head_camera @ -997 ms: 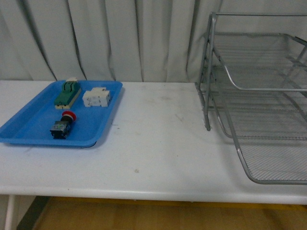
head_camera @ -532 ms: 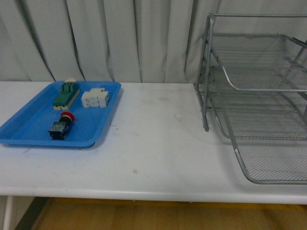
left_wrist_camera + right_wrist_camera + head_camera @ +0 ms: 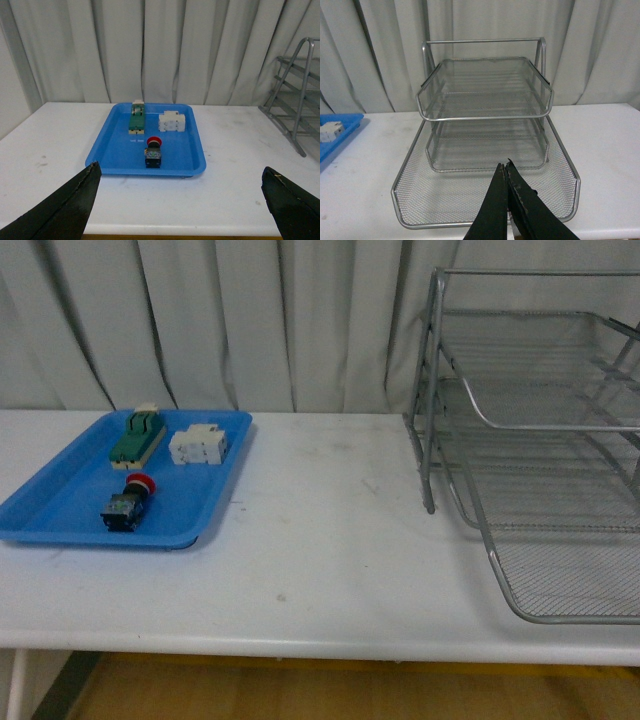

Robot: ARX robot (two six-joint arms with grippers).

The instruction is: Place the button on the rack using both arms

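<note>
Nearest our cameras, our left gripper (image 3: 180, 170) hangs with its jaws spread wide and nothing between them, facing the blue tray (image 3: 112, 145). Our right gripper (image 3: 504, 166) has its jaws pressed together, empty, poised before the lowest shelf of the rack (image 3: 485, 117). On the white table (image 3: 320, 550), the button (image 3: 127, 502) lies on its side in the near part of the tray, red cap pointing away. It lies apart from the white terminal block (image 3: 198, 445) and the green switch block (image 3: 138, 435) behind it. The rack stands well apart on the right, with nothing on the shelves we can see. A pale curtain (image 3: 250, 320) closes the background. We judge the job not yet begun: pick-up, carry across and placing are all left to do.
</note>
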